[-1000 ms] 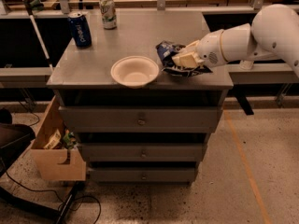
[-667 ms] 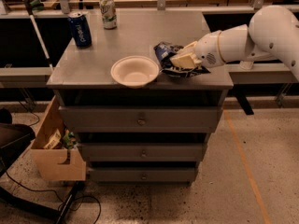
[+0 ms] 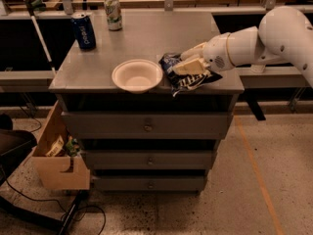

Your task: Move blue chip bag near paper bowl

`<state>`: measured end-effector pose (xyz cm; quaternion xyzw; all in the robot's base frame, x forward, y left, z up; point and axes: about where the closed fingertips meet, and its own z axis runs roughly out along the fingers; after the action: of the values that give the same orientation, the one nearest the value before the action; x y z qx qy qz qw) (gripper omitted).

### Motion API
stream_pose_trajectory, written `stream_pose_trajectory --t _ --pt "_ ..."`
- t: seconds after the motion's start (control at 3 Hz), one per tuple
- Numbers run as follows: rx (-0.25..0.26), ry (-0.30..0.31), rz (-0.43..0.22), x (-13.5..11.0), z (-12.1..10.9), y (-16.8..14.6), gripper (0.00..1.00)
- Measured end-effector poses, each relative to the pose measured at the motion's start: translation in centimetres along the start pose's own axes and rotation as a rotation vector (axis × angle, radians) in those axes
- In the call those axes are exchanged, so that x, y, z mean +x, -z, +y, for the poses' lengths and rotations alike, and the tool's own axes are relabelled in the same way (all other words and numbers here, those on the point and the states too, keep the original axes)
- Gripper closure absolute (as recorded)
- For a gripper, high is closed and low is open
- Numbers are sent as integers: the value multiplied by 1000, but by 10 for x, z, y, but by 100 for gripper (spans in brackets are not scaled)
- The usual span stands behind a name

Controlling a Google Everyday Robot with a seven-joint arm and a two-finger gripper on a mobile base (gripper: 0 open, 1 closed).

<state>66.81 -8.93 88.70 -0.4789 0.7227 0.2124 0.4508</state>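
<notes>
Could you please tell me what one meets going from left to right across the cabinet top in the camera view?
Blue soda can, green can, paper bowl, blue chip bag; the hand rests on the bag's top.

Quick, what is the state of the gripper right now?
Gripper: opening at the blue chip bag, just beside the paper bowl.

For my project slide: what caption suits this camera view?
Robot gripper on the blue chip bag, beside the paper bowl, at the front edge of the cabinet.
</notes>
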Motion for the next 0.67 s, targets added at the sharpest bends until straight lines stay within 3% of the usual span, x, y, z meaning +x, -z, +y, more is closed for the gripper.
stream_pose_trajectory --t 0.33,0.67 --pt "-4 0 0 0 1 -2 0" --pt "-4 1 0 0 1 -2 0"
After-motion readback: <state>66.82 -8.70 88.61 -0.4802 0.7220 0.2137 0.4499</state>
